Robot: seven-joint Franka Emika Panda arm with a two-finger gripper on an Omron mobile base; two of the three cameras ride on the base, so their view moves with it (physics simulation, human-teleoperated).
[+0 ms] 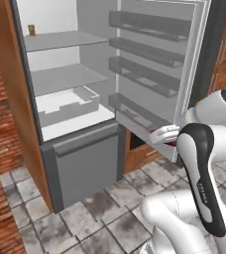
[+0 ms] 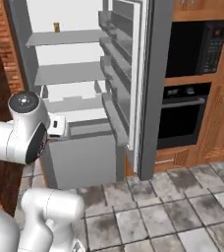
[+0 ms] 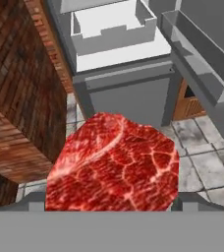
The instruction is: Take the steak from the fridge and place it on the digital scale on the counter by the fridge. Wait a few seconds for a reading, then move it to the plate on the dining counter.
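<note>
steak point(image 3: 113, 165) in gripper point(image 3: 109, 205) (fridge point(image 1: 80, 74) open)

The open fridge point(image 1: 70, 94) is viewed from behind the arm, left and right; the hand view is aimed down at its lower front, close.

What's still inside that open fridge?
Inside the fridge, one small yellow-orange jar stands on the top shelf, and a white drawer sits lower down. The steak is out, in the tool. The drawer's inside looks empty.
</note>
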